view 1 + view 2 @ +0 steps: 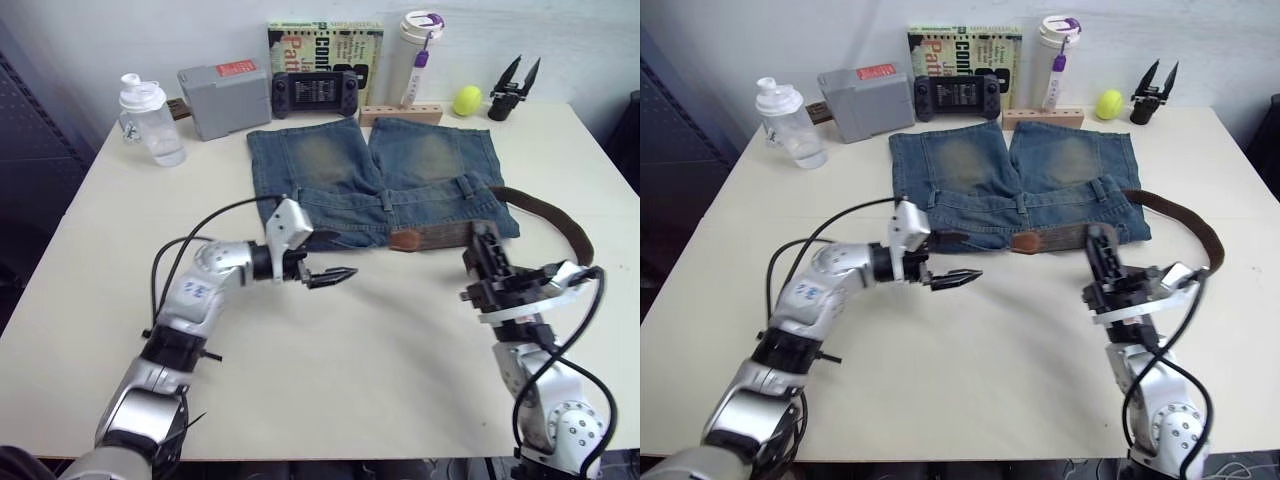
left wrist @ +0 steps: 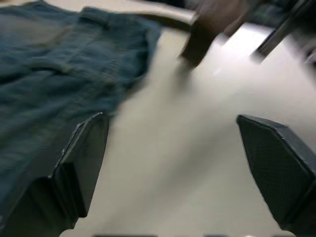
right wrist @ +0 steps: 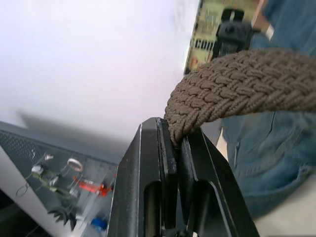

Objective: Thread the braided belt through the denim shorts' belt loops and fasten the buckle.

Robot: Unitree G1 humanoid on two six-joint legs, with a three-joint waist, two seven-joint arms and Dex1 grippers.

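**Right claw pinches the belt at the waistband, left claw moves, spread open**

The denim shorts [image 1: 375, 180] lie flat on the pale worktop [image 1: 330, 370], legs pointing toward the back wall, waistband toward the robot. The braided belt [image 1: 545, 215] runs along the front of that waistband and out past the shorts' right side, where it curves in a loop on the worktop and comes back around. Its reddish leather tip [image 1: 405, 238] sticks out in the air from the right claw, in front of the waistband, about the middle.

The right claw [image 1: 487, 252] stands just in front of the waistband, and the wrist view settles it: the fingers [image 3: 148, 182] are pressed together on the woven strap, which is pinched between them. The left claw [image 1: 335, 275] moves above bare worktop just in front of the shorts' left half, touching nothing; its two pads [image 2: 84, 158] are spread wide with only tabletop between them.

One belt loop [image 1: 386, 201] shows at the waistband's centre. I cannot make out the buckle.

Along the back: a clear bottle [image 1: 150, 120], a grey box [image 1: 225, 98], a game controller [image 1: 316, 92], a book [image 1: 325, 45], a white tumbler [image 1: 415, 50], a wooden block [image 1: 400, 113], a yellow ball [image 1: 467, 99] and a spare black gripper [image 1: 513, 90].
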